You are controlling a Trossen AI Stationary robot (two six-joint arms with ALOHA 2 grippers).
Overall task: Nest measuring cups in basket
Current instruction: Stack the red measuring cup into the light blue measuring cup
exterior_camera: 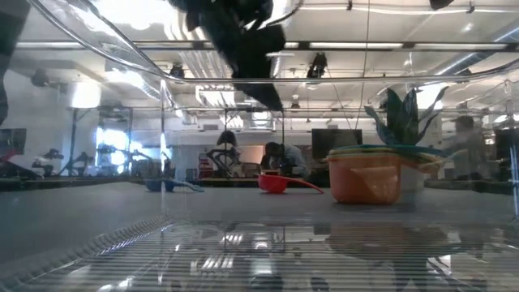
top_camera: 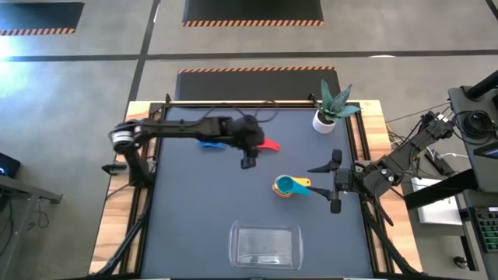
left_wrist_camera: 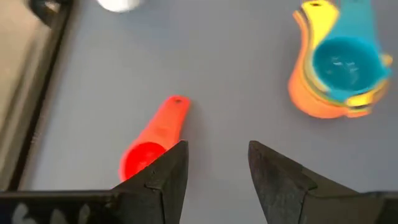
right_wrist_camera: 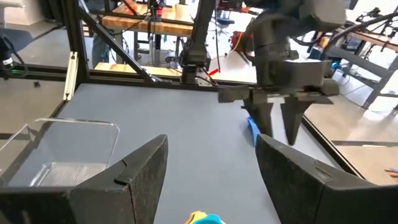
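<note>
The left gripper (top_camera: 247, 161) hangs with fingers apart just beside the red measuring cup (top_camera: 269, 145) near the table's far edge. It could nudge the cup aside (it lies off-centre). The right gripper (top_camera: 334, 181) waits spread by the nested stack (top_camera: 289, 187); the basket (top_camera: 265, 245) sits at the near edge.

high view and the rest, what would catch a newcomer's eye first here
Likely the bright nested stack of plastic measuring cups, teal on top of yellow and orange, mid-table just off the open right gripper. Next, the open left gripper poised above the lone red plastic cup, a blue one beyond. The clear rectangular plastic basket sits empty at the near edge.
</note>
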